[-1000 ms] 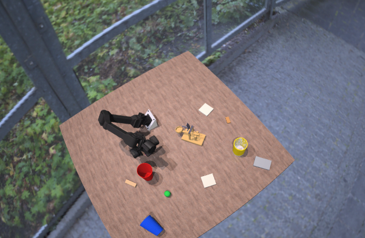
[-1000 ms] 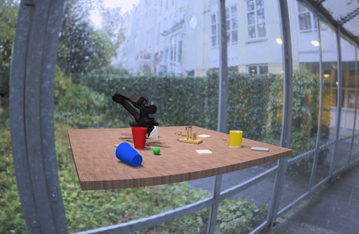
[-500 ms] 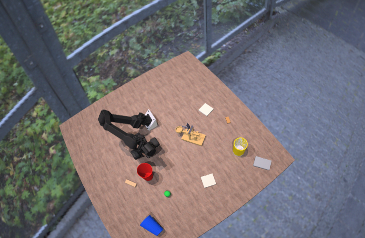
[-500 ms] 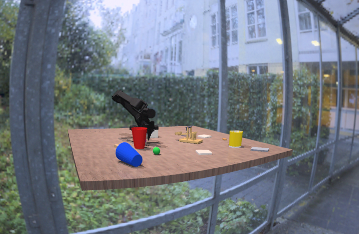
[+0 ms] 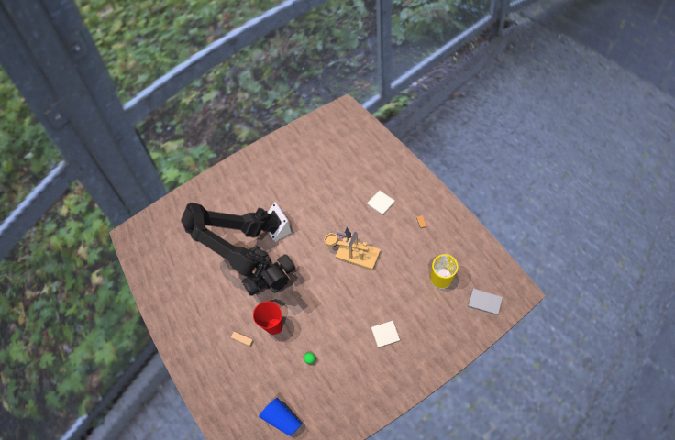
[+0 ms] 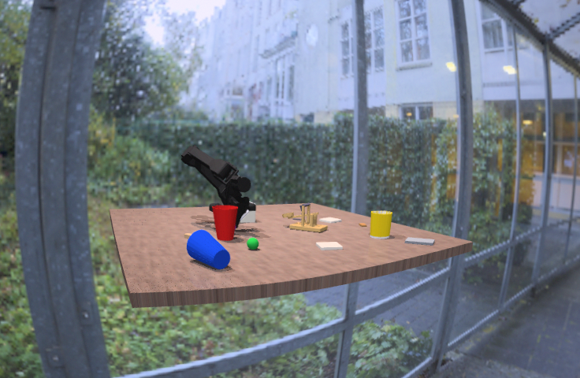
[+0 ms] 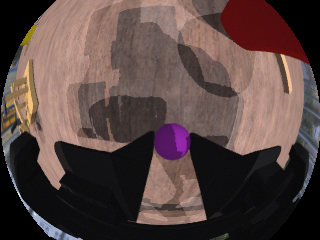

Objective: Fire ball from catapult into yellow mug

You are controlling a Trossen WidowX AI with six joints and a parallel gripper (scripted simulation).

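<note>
A purple ball (image 7: 172,142) is between the tips of my gripper (image 7: 171,136) in the wrist view. Both fingertips touch its sides, so the gripper is shut on it, low over the table. In the top and exterior views the ball is hidden by the arm or the red cup. The wooden catapult (image 5: 367,259) (image 6: 308,227) (image 7: 31,95) stands on the table to the right of the gripper in the top and exterior views, its arm's round cup (image 5: 331,239) (image 6: 288,215) empty. The yellow mug (image 5: 442,280) (image 6: 381,224) (image 7: 28,35) stands upright beyond the catapult.
A red cup (image 5: 268,314) (image 6: 224,223) (image 7: 265,25) stands close to the gripper. A green ball (image 5: 309,357) (image 6: 252,243) and a tipped blue cup (image 5: 280,416) (image 6: 208,249) lie nearer the front. Flat tiles and small blocks lie around, including a grey slab (image 5: 485,302) (image 6: 419,241).
</note>
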